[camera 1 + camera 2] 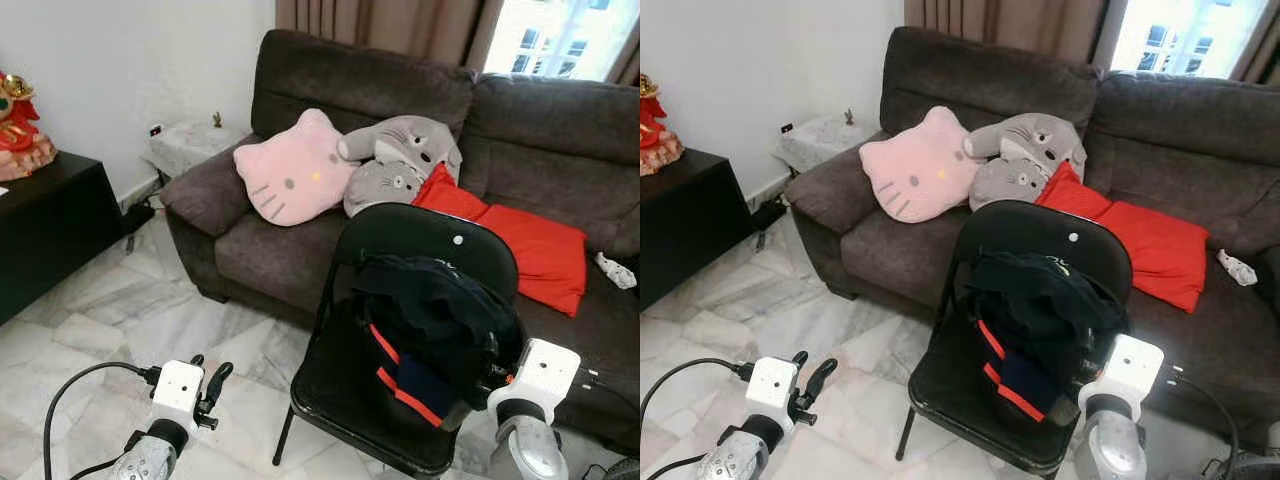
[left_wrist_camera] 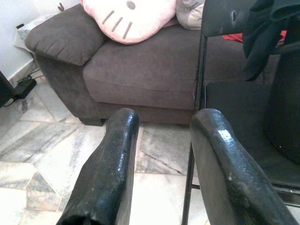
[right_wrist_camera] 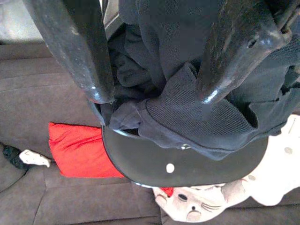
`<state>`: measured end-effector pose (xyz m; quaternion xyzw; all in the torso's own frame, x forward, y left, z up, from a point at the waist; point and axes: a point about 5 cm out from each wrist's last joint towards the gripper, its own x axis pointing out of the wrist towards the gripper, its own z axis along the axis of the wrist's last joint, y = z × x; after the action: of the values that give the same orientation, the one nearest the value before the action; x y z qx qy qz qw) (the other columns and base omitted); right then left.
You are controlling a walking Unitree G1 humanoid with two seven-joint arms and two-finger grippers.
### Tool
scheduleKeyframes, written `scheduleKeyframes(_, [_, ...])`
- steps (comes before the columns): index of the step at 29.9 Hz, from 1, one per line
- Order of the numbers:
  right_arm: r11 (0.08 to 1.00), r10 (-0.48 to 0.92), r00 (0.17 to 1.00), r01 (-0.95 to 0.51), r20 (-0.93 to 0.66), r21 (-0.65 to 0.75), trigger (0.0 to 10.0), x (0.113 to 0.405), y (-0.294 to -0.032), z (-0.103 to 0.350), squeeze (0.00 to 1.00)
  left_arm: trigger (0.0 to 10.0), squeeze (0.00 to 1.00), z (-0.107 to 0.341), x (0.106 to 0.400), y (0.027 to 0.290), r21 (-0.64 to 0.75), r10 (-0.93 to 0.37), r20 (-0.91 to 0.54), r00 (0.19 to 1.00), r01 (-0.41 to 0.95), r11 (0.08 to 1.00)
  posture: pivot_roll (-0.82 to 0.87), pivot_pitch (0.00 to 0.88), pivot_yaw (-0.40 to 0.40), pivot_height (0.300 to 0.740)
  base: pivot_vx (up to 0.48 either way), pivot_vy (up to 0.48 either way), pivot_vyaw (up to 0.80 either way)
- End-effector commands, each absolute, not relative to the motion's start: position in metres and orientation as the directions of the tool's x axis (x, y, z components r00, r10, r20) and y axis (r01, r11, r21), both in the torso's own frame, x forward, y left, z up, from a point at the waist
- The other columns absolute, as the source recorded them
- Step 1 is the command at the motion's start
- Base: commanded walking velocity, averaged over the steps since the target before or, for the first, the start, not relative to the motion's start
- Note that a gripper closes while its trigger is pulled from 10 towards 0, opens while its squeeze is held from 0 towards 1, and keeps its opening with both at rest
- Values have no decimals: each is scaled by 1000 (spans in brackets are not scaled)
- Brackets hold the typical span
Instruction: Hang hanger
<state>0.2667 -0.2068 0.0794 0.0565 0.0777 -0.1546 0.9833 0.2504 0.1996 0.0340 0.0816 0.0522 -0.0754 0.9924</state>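
Biggest first: the sofa (image 1: 330, 230) spans the back from 10 to 3 o'clock, carrying a pink cat pillow (image 1: 292, 170), a grey plush (image 1: 400, 160) and a red cushion (image 1: 520, 240). It's only backdrop for you.

The black folding chair (image 1: 410, 240) stands in front of it at about 5 o'clock. A dark garment with red stripes (image 1: 430, 320) is heaped in front of its backrest and piled onto the seat, probably parked there for pickup. I can't make out a hanger anywhere; if there is one, my guess is it's buried in that cloth.

Your right gripper (image 3: 152, 101) is right at the garment, at 5 o'clock. Its fingers are spread, tips straddling a fold and nothing clamped. It looks lined up for a grab.

Your left gripper (image 2: 161, 164) sits low at 7 o'clock, over the marble floor (image 1: 120, 320). Its fingers are apart and empty, clear of the chair, so it looks idle.
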Motion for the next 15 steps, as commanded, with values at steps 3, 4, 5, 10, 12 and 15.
scheduleKeyframes(3, [953, -281, 935, 298, -217, 53, 10000, 276, -207, 79, 0, 10000, 0, 33, 249, 199, 150, -135, -121, 983, 153, 977, 13, 0, -34, 740, 0, 0, 0])
scheduleKeyframes(4, [953, -283, 927, 301, -246, 40, 10000, 278, -208, 75, 0, 10000, 0, 33, 250, 199, 149, -135, -121, 983, 152, 977, 12, 0, -33, 740, 0, 0, 0])
scheduleKeyframes(5, [953, -283, 927, 301, -246, 40, 10000, 278, -208, 75, 0, 10000, 0, 33, 250, 199, 149, -135, -121, 983, 152, 977, 12, 0, -33, 740, 0, 0, 0])
scheduleKeyframes(10, [957, -274, 916, 291, -293, 13, 10000, 285, -211, 69, 0, 10000, 0, 33, 250, 198, 149, -138, -122, 983, 155, 976, 14, 0, -29, 740, 0, 0, 0])
scheduleKeyframes(12, [961, -258, 916, 275, -307, 12, 10000, 290, -210, 68, 0, 10000, 0, 34, 250, 198, 151, -140, -122, 983, 158, 976, 15, 0, -27, 740, 0, 0, 0])
scheduleKeyframes(15, [965, -244, 921, 260, -303, 13, 10000, 294, -209, 69, 0, 10000, 0, 34, 250, 198, 151, -140, -122, 983, 158, 976, 19, 0, -26, 740, 0, 0, 0])
